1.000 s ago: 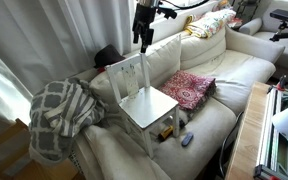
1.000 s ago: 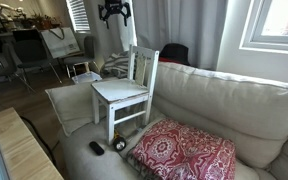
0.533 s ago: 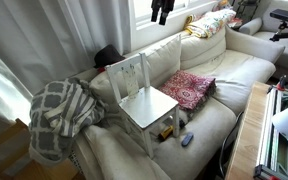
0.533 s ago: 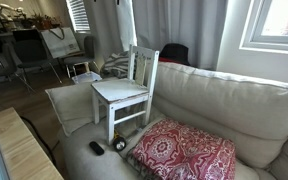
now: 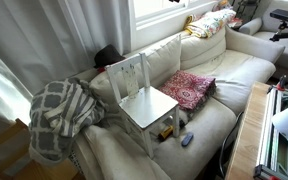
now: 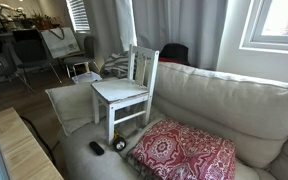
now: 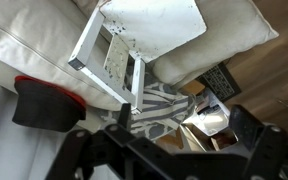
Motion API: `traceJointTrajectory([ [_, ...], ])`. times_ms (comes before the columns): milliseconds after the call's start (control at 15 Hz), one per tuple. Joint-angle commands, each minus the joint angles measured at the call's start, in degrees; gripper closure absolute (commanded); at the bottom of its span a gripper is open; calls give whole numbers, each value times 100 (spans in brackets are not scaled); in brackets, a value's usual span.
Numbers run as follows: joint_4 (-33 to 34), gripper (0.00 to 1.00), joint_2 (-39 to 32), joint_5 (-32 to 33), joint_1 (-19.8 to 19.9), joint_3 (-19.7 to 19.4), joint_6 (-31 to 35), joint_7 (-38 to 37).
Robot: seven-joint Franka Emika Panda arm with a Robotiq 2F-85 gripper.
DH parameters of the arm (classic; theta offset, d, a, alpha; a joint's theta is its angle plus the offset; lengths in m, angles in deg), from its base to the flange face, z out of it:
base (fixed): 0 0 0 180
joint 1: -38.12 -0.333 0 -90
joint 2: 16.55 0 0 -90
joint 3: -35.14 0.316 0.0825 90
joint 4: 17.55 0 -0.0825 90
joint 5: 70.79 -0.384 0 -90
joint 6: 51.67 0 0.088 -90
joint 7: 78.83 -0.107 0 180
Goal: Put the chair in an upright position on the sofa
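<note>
The white chair [image 5: 144, 95] stands upright on the seat of the cream sofa [image 5: 229, 65], with its slatted back toward the sofa's backrest. It shows the same way in both exterior views [image 6: 124, 90], on the sofa [image 6: 224, 100]. The wrist view looks down from high above onto the chair [image 7: 149, 30] and the sofa [image 7: 24, 40]. My gripper [image 7: 184, 115] is open and empty, well above the chair and apart from it. The gripper is out of frame in the second exterior view, but its tips show at the top edge of the first.
A red patterned cushion [image 5: 189, 87] lies beside the chair. A grey checked blanket [image 5: 59, 110] is heaped on the sofa's arm. A black thing [image 5: 106, 55] sits on the backrest. A remote [image 6: 97, 148] and small items lie by the chair. A wooden table [image 5: 249, 130] stands in front.
The arm has risen above the chair and left the second exterior view. The chair has not moved.
</note>
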Motion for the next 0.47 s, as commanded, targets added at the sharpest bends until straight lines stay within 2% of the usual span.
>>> traceJointTrajectory([
  [0,6,0,31,21,-93,-143,-8,-16],
  [400,22,0,5,19,-145,-131,-10,-11],
])
